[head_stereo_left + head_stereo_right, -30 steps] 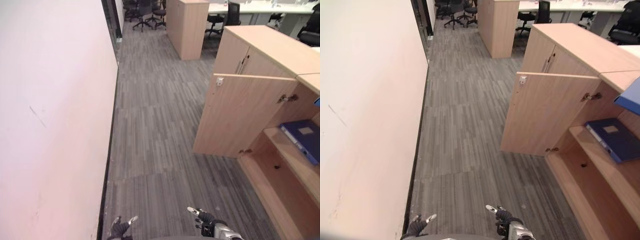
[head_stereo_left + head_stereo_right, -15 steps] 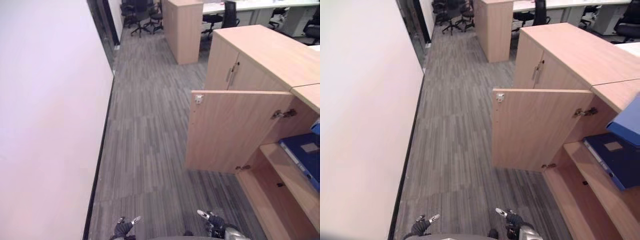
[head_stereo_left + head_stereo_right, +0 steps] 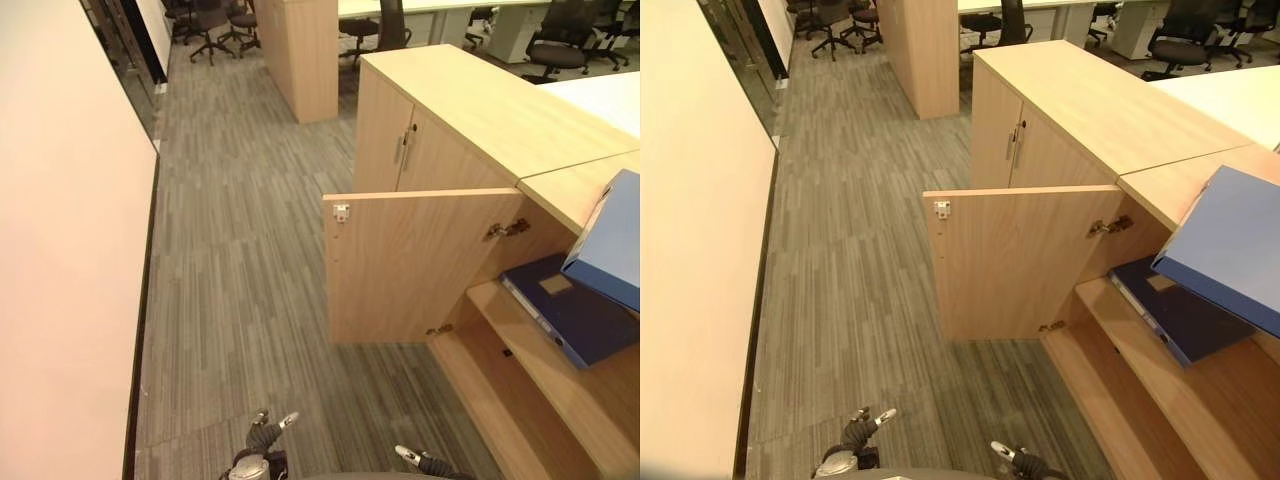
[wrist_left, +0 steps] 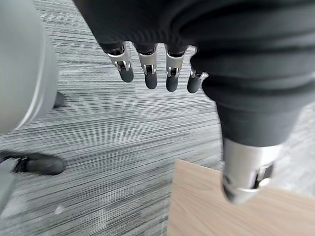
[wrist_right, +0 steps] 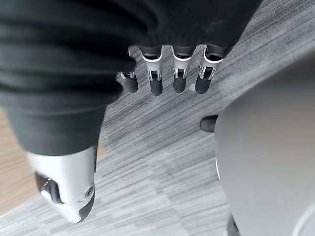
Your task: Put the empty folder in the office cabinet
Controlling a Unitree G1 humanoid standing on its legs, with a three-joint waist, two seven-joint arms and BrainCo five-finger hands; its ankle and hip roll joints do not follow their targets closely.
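Folder (image 3: pixel 1230 255), a light blue one with a flat stiff cover, sits tilted at the right edge of our head views, its lower corner over the open office cabinet (image 3: pixel 440 130); its far side is cut off by the frame, so we cannot tell what carries it. Just beneath it a darker navy binder (image 3: pixel 560 310) lies flat on the cabinet's wooden shelf (image 3: pixel 545 375), with a pale square label on its cover that we cannot read.

Going from the left: a plain cream wall (image 3: pixel 60 260) runs along the grey striped carpet floor (image 3: pixel 230 250). At the far end stand black swivel office chairs (image 3: pixel 210 20) and a tall light-wood cupboard (image 3: pixel 300 55). The cabinet is smooth pale laminate; its door (image 3: pixel 415 265) stands swung wide toward the aisle, a small white catch near its top corner and metal hinges on the right side. The neighbouring doors are closed, with slim metal handles.

Low in the head views, our left robot hand (image 3: pixel 265 436) hangs over the carpet, its fingers (image 4: pixel 147 66) loosely straight and empty in its wrist view. Our right robot hand (image 3: pixel 420 462) is partly cut off by the bottom edge; its wrist view shows the fingers (image 5: pixel 179 73) relaxed, holding nothing, above the carpet.
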